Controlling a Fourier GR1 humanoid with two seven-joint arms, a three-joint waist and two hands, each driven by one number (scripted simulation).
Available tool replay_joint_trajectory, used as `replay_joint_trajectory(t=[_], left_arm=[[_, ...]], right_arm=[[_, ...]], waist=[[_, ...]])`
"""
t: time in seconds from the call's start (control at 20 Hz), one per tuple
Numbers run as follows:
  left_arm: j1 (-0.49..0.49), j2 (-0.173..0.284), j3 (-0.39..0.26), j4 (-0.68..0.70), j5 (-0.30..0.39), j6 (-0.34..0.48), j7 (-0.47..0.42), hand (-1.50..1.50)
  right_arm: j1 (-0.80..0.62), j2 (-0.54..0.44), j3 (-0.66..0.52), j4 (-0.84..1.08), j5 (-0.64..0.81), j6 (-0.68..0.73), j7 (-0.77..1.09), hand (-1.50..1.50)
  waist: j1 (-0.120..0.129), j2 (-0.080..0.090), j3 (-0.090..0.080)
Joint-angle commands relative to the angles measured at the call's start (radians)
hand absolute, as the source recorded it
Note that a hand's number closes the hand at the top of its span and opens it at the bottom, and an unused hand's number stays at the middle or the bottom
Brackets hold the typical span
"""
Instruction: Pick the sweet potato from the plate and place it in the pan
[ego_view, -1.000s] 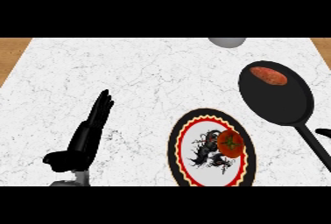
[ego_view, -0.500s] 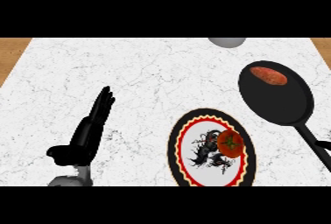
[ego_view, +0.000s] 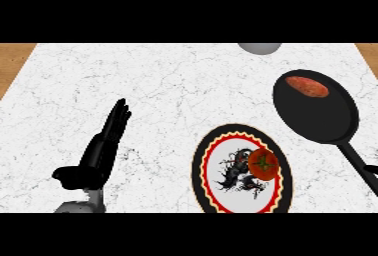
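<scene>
The reddish-brown sweet potato (ego_view: 306, 86) lies inside the black pan (ego_view: 319, 112) at the right, close to the pan's far rim. The pan's long handle (ego_view: 358, 162) runs down toward the right edge. The decorated round plate (ego_view: 204, 172) sits at the lower middle with a red tomato (ego_view: 263, 165) on its right half. My left hand (ego_view: 100, 150) stands open at the lower left, fingers straight and pointing away, well clear of the plate. Only a dark sliver of my right hand (ego_view: 373, 169) shows at the right edge, beside the pan's handle.
A grey rounded object (ego_view: 258, 47) sits at the counter's far edge, above and to the left of the pan. The white marble counter (ego_view: 162, 90) ends in a wooden strip (ego_view: 13, 62) on the left.
My right hand has shifted slightly down at the right edge. The left hand has shifted slightly up and to the right. The sweet potato stays in the pan.
</scene>
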Motion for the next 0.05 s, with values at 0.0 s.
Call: replay_joint_trajectory(t=[0.0], left_arm=[[0.025, 0.030, 0.040, 0.033, 0.036, -0.049, -0.056, 0.00]], right_arm=[[0.035, -0.015, 0.006, -0.031, 0.021, -0.046, -0.016, -1.50]], waist=[[0.000, 0.000, 0.000]])
